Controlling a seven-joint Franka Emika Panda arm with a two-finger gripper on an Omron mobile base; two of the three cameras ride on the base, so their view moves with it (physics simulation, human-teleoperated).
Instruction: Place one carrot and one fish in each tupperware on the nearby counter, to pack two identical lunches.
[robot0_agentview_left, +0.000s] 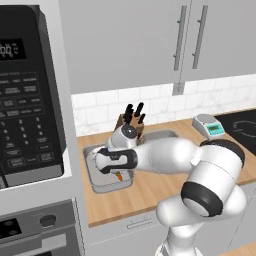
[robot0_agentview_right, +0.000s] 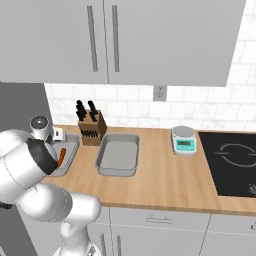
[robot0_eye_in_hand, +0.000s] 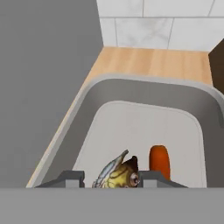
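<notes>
My gripper (robot0_eye_in_hand: 111, 178) is open and empty, with a yellowish fish (robot0_eye_in_hand: 116, 172) between its fingers, lying on the floor of the left tupperware (robot0_eye_in_hand: 144, 84). An orange carrot (robot0_eye_in_hand: 159, 160) lies in that same tray, just beside the fish. From the base views this tupperware (robot0_agentview_left: 107, 186) (robot0_agentview_right: 70, 161) sits at the counter's left end with the carrot (robot0_agentview_left: 119, 175) (robot0_agentview_right: 61, 156) in it, and my hand hangs over it. The second tupperware (robot0_agentview_right: 118, 155) (robot0_agentview_left: 161, 134) stands right of the knife block, with nothing in it. Both rest on the wooden counter (robot0_agentview_right: 165, 185).
A knife block (robot0_agentview_right: 91, 131) (robot0_agentview_left: 131, 120) stands at the back between the two trays. A small kitchen scale (robot0_agentview_right: 183, 139) sits further right, then the black stovetop (robot0_agentview_right: 232, 160). A microwave and oven tower (robot0_agentview_left: 27, 100) walls off the counter's left end.
</notes>
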